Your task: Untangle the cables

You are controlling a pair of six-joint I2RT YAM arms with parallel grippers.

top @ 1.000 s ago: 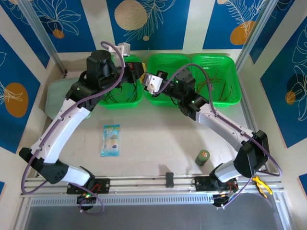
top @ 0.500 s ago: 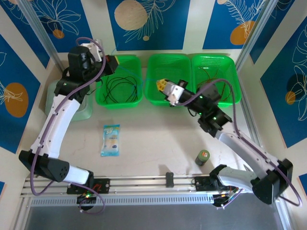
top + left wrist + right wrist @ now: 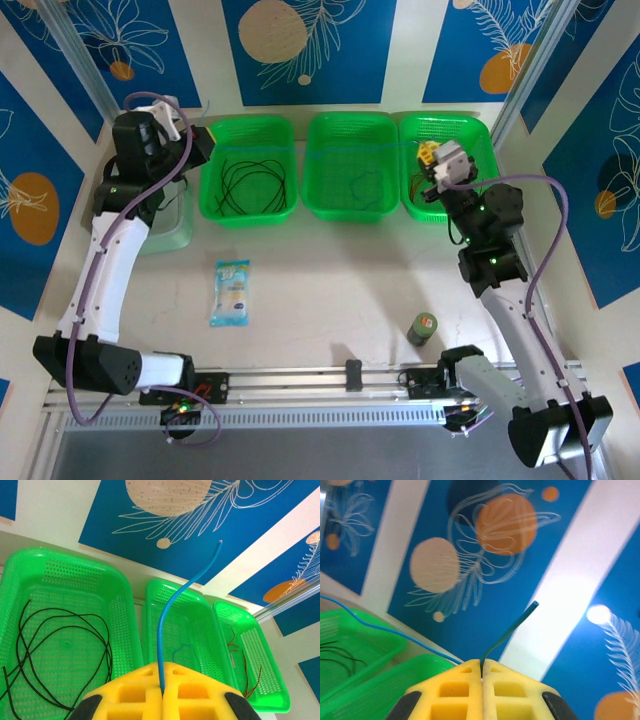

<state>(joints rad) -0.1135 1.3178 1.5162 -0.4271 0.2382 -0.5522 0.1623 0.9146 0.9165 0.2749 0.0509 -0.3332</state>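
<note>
A thin blue cable is stretched between both grippers above the green baskets. My left gripper is shut on one end, whose tip curves up past the yellow jaws. My right gripper is shut on the other end, and the cable's span runs off to the left. From above, the left gripper hangs beside the left basket and the right gripper over the right basket. Black cables lie in the left basket, a blue-grey one in the middle, orange-brown ones in the right.
Three green baskets stand in a row at the back. A pale green tray lies left of them under the left arm. A snack packet and a small green can sit on the table nearer the arm bases.
Both arms have swung apart, the left toward the far left and the right toward the right basket, drawing the blue cable out taut between them.
</note>
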